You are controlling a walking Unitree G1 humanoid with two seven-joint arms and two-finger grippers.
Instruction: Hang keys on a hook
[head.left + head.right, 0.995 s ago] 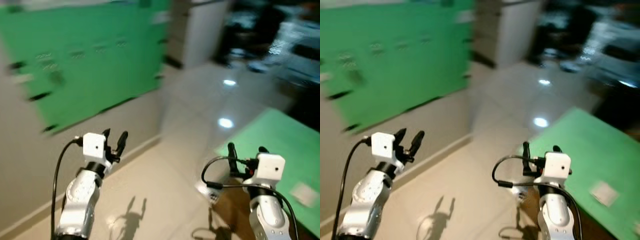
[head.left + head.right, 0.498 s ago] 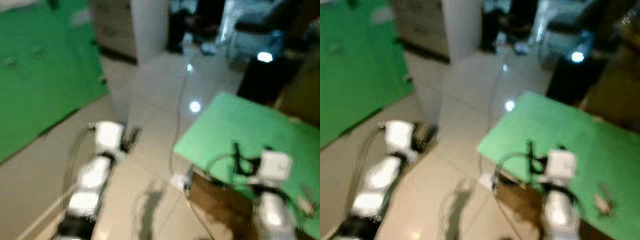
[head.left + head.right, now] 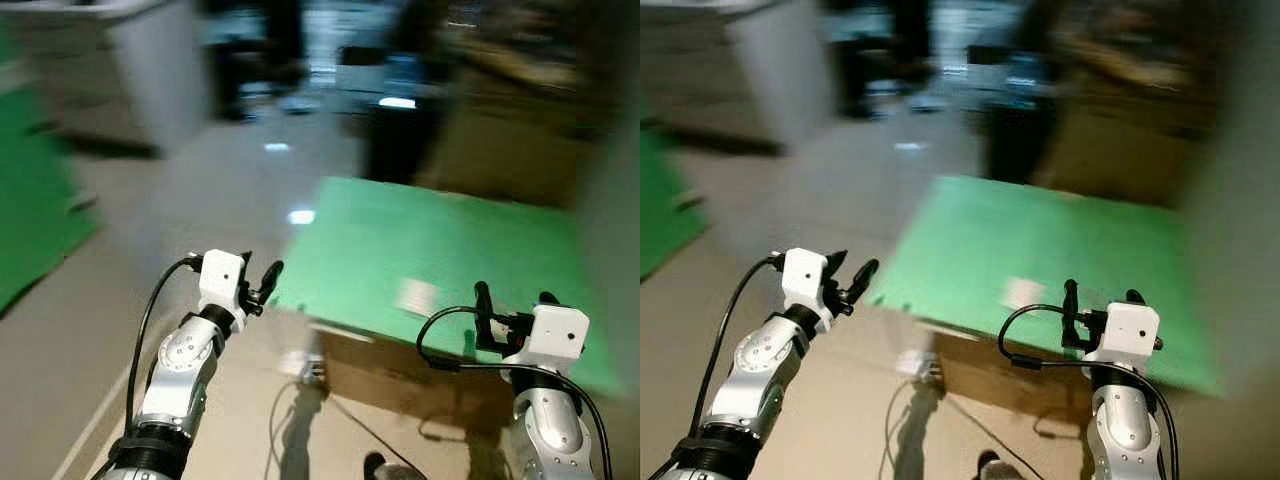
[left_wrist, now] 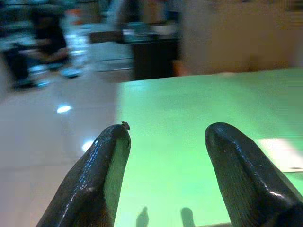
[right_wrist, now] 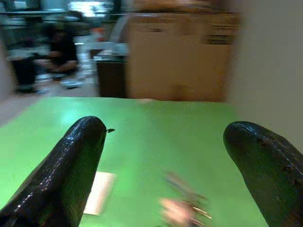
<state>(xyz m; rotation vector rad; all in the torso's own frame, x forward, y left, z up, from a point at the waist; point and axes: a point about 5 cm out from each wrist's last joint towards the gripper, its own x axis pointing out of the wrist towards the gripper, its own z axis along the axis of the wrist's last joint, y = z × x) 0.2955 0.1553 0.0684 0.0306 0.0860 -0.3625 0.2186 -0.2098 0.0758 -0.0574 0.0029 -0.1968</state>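
Left gripper (image 3: pixel 262 279): raised over the tiled floor (image 3: pixel 180 230), just short of the table's near left corner; fingers spread apart, nothing between them.
Green table (image 3: pixel 480 250): ahead and to the right of centre, its far side towards a large cardboard box; the head views are blurred.
White card (image 3: pixel 415 296): flat on the green top, between the two grippers as seen from the head.
Keys (image 5: pixel 182 201): a blurred pinkish tag with thin metal pieces, lying on the green top; clear only in the right wrist view (the head views do not resolve them).
Right gripper (image 3: pixel 510 300): held over the table's near right edge; fingers wide apart, empty.
Key relation: the keys lie ahead of the right gripper, between the lines of its two fingers, so the right arm is judged the nearer one.
Long axis of keys: cannot tell through the blur.
Hook: not in view.
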